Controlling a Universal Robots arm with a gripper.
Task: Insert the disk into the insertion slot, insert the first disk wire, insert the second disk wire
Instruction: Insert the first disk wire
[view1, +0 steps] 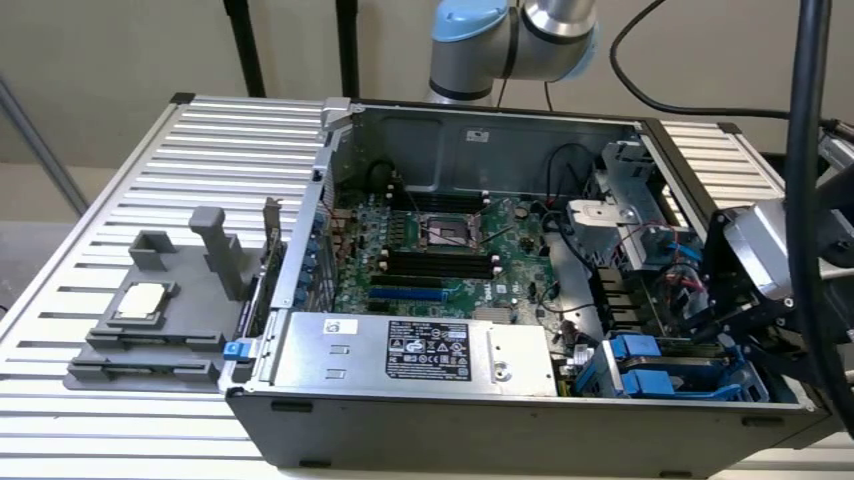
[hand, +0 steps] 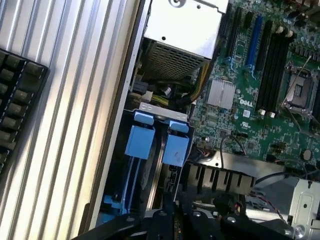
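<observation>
The dark grey computer case (view1: 534, 415) lies open on its side. At its corner on the exterior view's right is the insertion slot (view1: 654, 365), a drive bay with blue plastic tabs. In the wrist view two blue carrier frames (hand: 140, 140) (hand: 176, 147) stand edge-on in that bay (hand: 162, 111). A thin silver edge of the disk (hand: 158, 172) shows between them. My gripper (view1: 731, 318) hangs just above the bay on the exterior view's right, its black linkage (hand: 165, 219) close over the carriers' ends. Red and blue wires (view1: 681, 272) lie beside it.
A silver power-supply box (view1: 414, 350) with a black label fills the case's front, and the green motherboard (view1: 441, 250) lies behind it. A grey fixture (view1: 147, 310) stands on the ribbed table (view1: 120, 180). Thick black cables (view1: 807, 150) hang at the right. A black tray with rows of compartments lies nearby.
</observation>
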